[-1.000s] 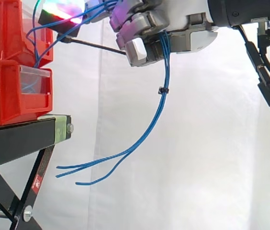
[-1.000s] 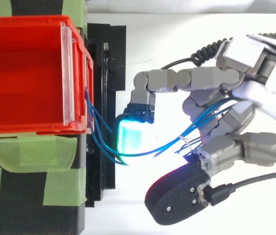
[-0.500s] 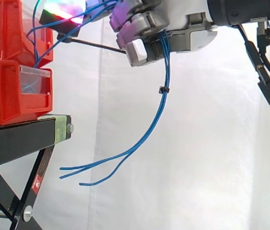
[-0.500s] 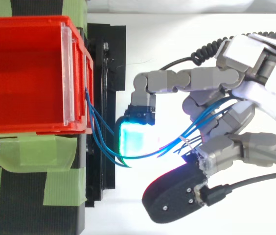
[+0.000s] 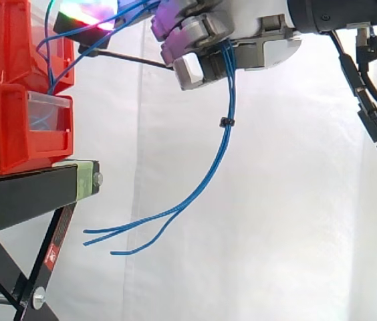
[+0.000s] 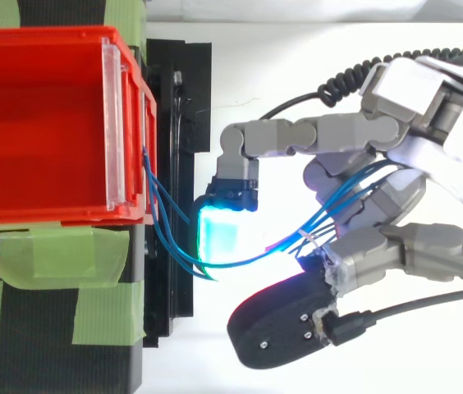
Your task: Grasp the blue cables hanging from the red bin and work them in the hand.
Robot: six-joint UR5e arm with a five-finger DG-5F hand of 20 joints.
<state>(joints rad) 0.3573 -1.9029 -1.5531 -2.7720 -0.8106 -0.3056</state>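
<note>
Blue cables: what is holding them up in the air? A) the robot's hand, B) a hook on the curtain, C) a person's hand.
A: in the side view the blue cables pass through the curled fingers of the hand and dangle below it.

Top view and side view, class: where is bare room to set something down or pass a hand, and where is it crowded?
Free: the floor of the red bin; the space below the hand, right of the blue cables. Crowded: between bin front and fingers, where the cables stretch across.
</note>
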